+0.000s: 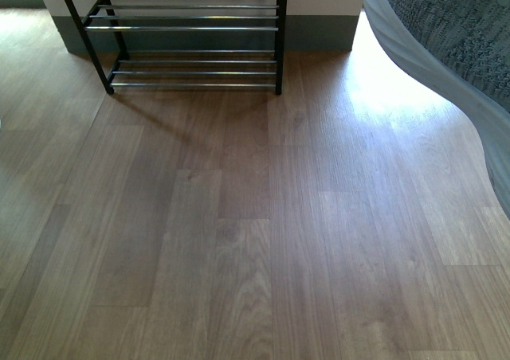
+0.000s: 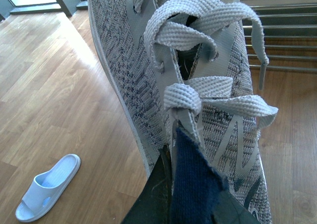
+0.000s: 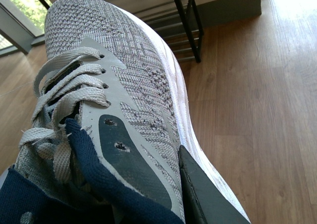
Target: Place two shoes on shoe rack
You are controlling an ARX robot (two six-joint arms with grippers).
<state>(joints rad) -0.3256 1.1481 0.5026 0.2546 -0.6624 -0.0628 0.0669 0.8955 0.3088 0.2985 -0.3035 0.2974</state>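
Navy tongue (image 2: 195, 179) of a grey knit sneaker (image 2: 129, 75) sits clamped in the left gripper (image 2: 193, 204), held aloft, toe pointing away toward the shoe rack (image 2: 282, 30). Likewise the right gripper (image 3: 163, 184) pinches the same sneaker (image 3: 138, 85), lengthwise toward the rack. Only the left wrist view shows a pale blue slide (image 2: 47, 187) on the wood floor (image 2: 49, 85).

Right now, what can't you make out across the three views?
Front view: shoe rack top cut by the upper edge; sneaker cut by the right edge; no arms visible.
Left wrist view: sneaker fills the frame, heel cut off, hiding most of the left gripper; one slide shows, its mate doesn't.
Right wrist view: the sneaker covers the right gripper except one finger, plus much of the rack.
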